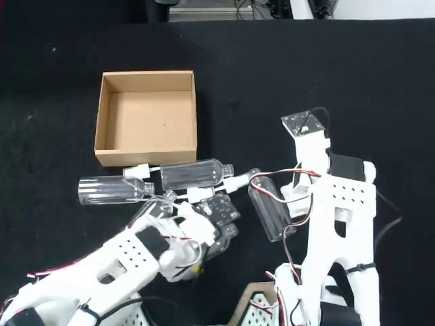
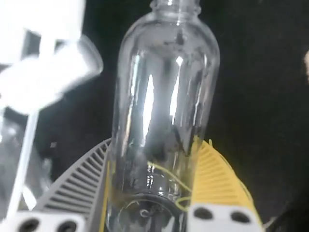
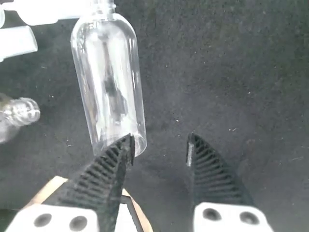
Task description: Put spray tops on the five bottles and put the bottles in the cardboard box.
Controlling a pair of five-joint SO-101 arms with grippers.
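Left gripper [image 2: 157,145]: clenched on a clear bottle [image 2: 164,87]. The lower body is held between the grey jaw and the yellow jaw, and the neck is pointed away from the wrist. The neck is open, with no top fitted. A loose spray top [image 2: 48,77] with its dip tube is seen just beside this bottle.

Right gripper [image 3: 159,140]: released, jaws spread, nothing held between them. A second bottle [image 3: 108,82] is laid on the black table [image 3: 231,72]. Its base is just beside one jaw tip, outside the gap, and its neck is uncapped. In the high view this bottle is found right of centre, beside the right arm.

Cardboard box [image 1: 146,122]: placed at the upper left of the high view, open side up. Every bottle seen is outside it, on the table.

A third bottle [image 1: 112,190] is laid on its side just below the box, at the left. A fourth bottle [image 1: 194,174] is laid likewise, nearer the centre. A white top [image 1: 238,182] is seen loose between the fourth bottle and the second.
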